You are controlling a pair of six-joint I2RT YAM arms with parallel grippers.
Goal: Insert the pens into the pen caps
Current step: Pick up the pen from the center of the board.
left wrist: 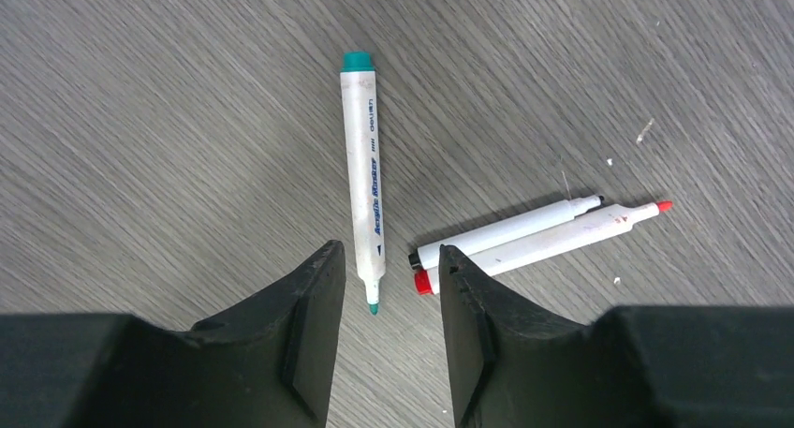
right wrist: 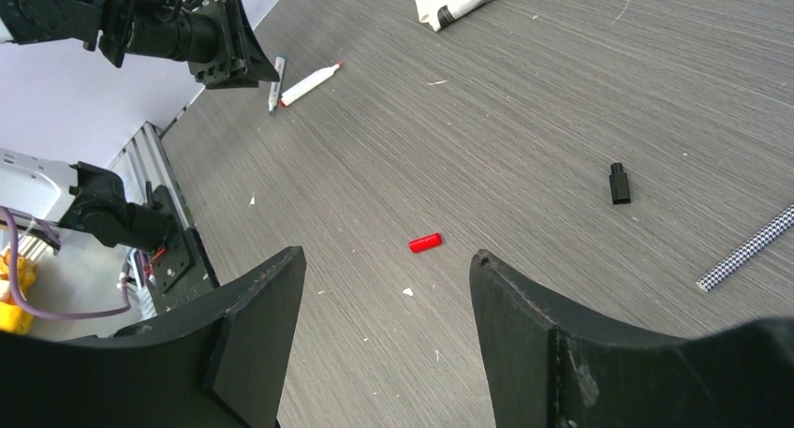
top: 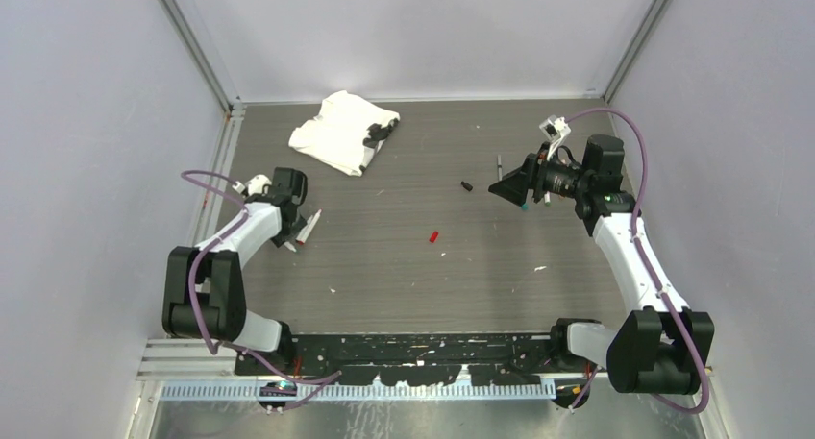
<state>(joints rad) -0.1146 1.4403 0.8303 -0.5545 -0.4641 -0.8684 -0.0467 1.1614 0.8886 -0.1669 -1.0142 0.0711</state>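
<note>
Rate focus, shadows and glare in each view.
Top view: even soft light, no glare, the red cap tiny but distinct. Left wrist: sharp, print on the teal pen legible, thin shadow along the black pen. Right wrist: table grain crisp, the right hand dark with little detail.

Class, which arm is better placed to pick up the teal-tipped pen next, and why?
Left. The left gripper hangs over the teal-tipped pen, the pen's tip between its open jaws. The right gripper is across the table, with the red cap ahead of it.
</note>
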